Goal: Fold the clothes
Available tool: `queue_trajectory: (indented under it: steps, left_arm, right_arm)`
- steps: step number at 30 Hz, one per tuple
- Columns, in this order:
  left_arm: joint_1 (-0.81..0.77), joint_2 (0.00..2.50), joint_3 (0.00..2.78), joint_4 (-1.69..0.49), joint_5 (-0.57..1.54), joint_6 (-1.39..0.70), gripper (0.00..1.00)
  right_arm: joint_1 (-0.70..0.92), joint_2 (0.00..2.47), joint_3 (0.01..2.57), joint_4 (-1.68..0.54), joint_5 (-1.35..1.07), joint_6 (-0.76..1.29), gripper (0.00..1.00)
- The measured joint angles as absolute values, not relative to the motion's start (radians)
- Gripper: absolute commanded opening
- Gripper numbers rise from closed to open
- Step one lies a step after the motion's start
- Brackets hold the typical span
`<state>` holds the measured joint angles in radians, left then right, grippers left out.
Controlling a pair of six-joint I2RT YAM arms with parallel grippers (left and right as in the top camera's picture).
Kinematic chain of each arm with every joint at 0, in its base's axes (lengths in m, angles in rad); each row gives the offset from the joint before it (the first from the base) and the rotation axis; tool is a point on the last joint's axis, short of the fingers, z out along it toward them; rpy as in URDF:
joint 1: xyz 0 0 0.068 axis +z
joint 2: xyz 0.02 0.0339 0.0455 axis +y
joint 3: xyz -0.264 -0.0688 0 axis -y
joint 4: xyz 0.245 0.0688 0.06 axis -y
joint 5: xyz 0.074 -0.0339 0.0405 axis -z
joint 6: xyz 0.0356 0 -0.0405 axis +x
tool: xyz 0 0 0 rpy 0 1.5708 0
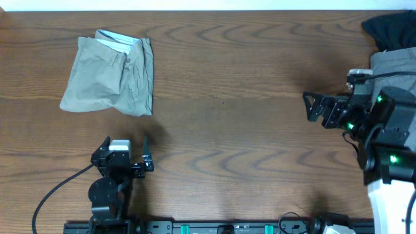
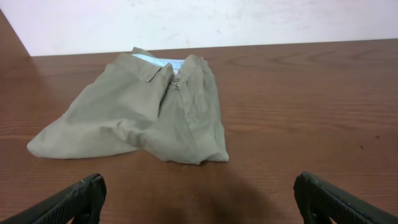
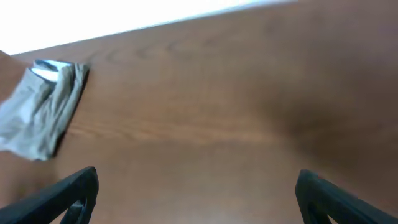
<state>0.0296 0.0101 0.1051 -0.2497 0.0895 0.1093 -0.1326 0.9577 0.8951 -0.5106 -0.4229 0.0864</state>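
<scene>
Most of the folding we judge done: the light khaki-green cotton shorts (image 1: 110, 75) lie compact on the brown wooden counter (image 1: 247, 97); left claw (image 1: 126, 151) and right claw (image 1: 311, 107) stand released, empty.

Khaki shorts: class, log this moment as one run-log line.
light khaki-green cotton shorts: roughly folded, far left | left end effector: open, empty | right end effector: open, empty

Left gripper (image 1: 126, 139): arm drawn in close to its base, jaws spread wide, empty. Right gripper (image 1: 307, 108): pointing toward the left arm's side, jaws wide, empty.
</scene>
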Motion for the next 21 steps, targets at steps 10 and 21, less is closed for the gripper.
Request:
queue_trajectory:
  steps: [10, 21]
  left_arm:
    - [0.03, 0.01, 0.105, -0.25, 0.089, 0.109, 0.98]
    - [0.03, 0.01, 0.105, -0.249, 0.089, 0.109, 0.98]
  right_arm:
    - [-0.022, 0.631, 0.765, -0.458, -0.404, -0.206, 0.99]
    - [-0.022, 0.175, 0.397, -0.346, -0.401, -0.25, 0.99]
